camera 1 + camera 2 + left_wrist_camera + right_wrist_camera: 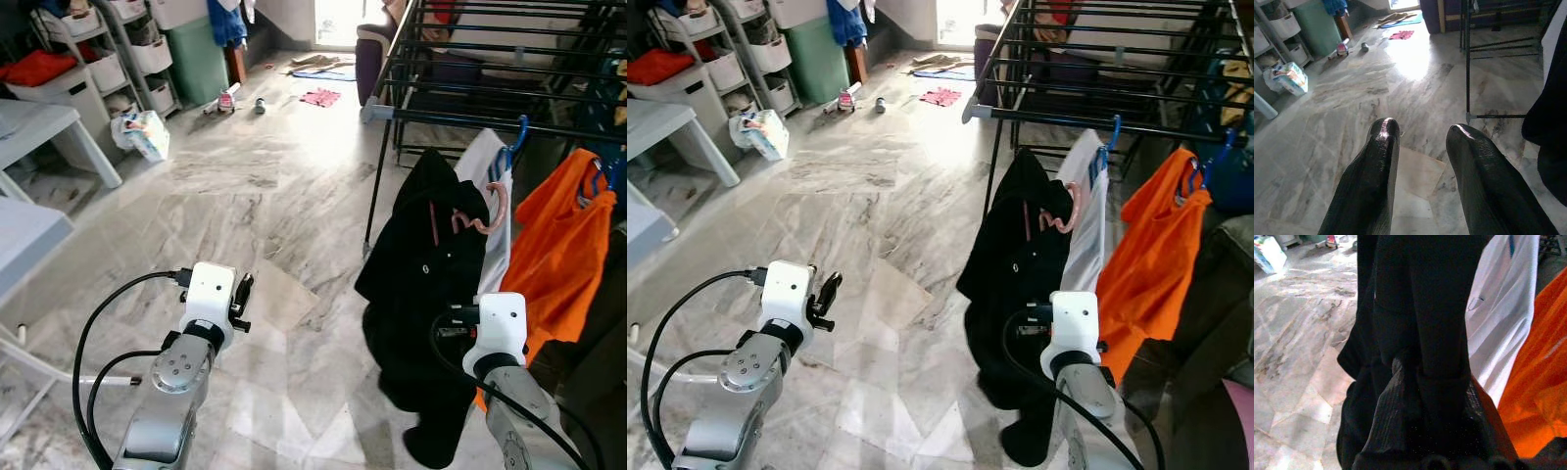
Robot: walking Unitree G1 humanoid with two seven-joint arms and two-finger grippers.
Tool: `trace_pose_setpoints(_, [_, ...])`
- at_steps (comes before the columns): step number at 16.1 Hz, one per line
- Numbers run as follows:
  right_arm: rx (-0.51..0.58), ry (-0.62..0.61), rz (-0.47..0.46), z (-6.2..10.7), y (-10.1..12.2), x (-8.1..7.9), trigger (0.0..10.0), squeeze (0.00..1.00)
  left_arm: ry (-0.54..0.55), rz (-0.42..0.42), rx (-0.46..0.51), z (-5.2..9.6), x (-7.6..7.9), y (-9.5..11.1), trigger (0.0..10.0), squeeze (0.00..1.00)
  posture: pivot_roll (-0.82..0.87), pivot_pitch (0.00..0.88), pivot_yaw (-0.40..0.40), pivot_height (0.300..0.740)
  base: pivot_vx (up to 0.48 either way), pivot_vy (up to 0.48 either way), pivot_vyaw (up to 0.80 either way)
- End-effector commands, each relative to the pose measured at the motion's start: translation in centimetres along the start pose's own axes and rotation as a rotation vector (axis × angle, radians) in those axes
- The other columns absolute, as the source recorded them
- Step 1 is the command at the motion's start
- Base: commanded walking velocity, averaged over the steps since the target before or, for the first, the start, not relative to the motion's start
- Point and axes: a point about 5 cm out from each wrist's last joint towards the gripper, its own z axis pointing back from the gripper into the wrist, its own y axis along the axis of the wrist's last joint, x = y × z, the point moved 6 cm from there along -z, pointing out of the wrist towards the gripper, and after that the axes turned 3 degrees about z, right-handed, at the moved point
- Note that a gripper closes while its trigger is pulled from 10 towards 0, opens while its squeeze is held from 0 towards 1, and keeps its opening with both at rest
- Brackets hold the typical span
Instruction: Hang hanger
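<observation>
Right pincer [1420, 396] is clamping the black garment [421, 264] whose pink hanger [480, 220] is awaiting the rack [470, 122]; left pincer [1420, 147] is idling, parted.

A polished grey-and-cream marble tile floor [245, 206] is stretching across the room, catching bright glare near the far doorway. A crumpled pink cloth [320, 97] is lying on it just beside a flat blue mat [328, 73]. A white printed plastic bag [144, 134] is sitting by the legs of a white plastic table [39, 122]. A black metal drying rack [470, 59] is standing on the tiles.
</observation>
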Motion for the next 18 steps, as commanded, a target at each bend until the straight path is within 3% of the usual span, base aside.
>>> trace_pose_setpoints(1, [0.066, 0.012, -0.006, -0.01, 1.61, -0.43, 10.0, 0.0, 0.005, -0.011, -0.009, -0.07, -0.14, -0.21, 10.0, 0.0, -0.07, 0.009, 0.025, 0.74, -0.319, 0.0, 0.0])
trace_pose_setpoints(15, [0.07, -0.005, -0.029, -0.23, 1.62, -0.27, 10.0, 0.0, 0.005, -0.005, -0.01, -0.62, -0.08, -0.15, 10.0, 0.0, -0.07, 0.005, 0.032, 0.74, -0.301, 0.0, 0.0])
trace_pose_setpoints(18, [0.068, -0.009, -0.03, -0.17, 1.5, -0.2, 10.0, 0.0, 0.008, -0.003, -0.006, -0.55, -0.19, -0.15, 10.0, 0.0, -0.07, 0.003, 0.033, 0.74, -0.082, 0.0, 0.0])
